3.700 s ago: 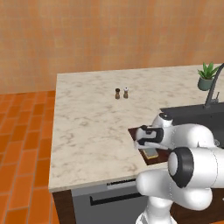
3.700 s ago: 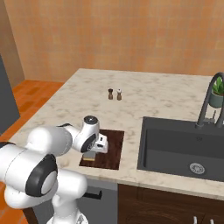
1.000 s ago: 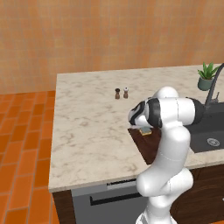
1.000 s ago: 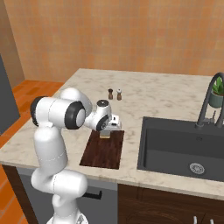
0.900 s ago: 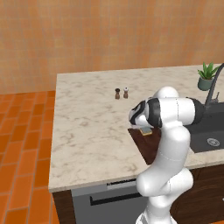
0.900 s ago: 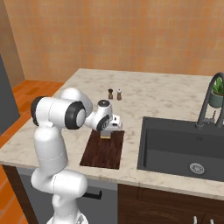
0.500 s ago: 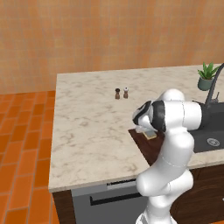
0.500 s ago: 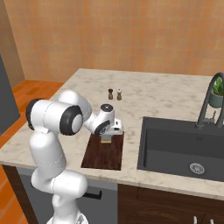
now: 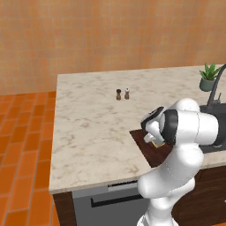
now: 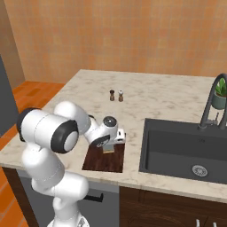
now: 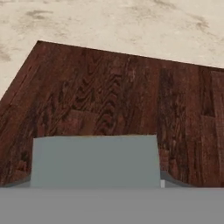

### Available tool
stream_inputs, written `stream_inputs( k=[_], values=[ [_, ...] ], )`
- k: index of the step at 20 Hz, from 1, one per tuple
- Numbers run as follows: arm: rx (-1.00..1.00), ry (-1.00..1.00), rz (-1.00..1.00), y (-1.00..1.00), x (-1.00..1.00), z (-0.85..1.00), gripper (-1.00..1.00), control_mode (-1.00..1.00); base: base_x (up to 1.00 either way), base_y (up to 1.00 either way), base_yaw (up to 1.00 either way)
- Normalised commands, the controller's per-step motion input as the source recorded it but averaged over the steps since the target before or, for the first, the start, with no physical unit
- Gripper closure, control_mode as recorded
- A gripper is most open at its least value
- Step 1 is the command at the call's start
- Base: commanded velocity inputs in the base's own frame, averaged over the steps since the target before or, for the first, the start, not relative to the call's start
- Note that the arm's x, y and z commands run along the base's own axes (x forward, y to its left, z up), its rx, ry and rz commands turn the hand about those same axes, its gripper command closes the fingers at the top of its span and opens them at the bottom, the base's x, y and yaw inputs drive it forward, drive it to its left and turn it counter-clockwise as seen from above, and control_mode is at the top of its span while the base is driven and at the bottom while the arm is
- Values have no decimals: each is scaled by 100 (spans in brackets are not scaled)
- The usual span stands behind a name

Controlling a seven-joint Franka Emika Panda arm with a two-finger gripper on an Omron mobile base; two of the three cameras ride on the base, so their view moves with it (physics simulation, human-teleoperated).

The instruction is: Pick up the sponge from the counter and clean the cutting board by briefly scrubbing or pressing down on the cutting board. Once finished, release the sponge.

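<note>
We held the sponge (image 11: 95, 160) between our gripper's (image 10: 109, 149) jaws, closed on it, pressed low over the cutting board (image 11: 118, 92) on the counter (image 10: 146, 95).

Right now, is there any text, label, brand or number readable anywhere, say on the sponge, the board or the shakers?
None can be read.
The sponge: plain grey-blue face, no print.
The cutting board: wood grain only.
The two shakers on the counter: too small to show any label.
The gripper: no marking visible.
</note>
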Motion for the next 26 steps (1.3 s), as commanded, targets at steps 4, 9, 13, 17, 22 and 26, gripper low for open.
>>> stream_inputs(
  k=[4, 9, 13, 17, 22, 26],
  values=[
    [2, -2, 11, -13, -45, -15, 100, -100, 0, 0, 0],
    [8, 0, 15, -27, -81, -8, 100, -100, 0, 0, 0],
    [5, 0, 15, -15, -47, -15, 100, -100, 0, 0, 0],
    [0, 2, 13, -10, 2, -16, 100, -100, 0, 0, 0],
    [2, 0, 12, -29, -8, -18, 100, -100, 0, 0, 0],
    [0, -3, 8, -51, 0, -9, 100, -100, 0, 0, 0]
  ],
)
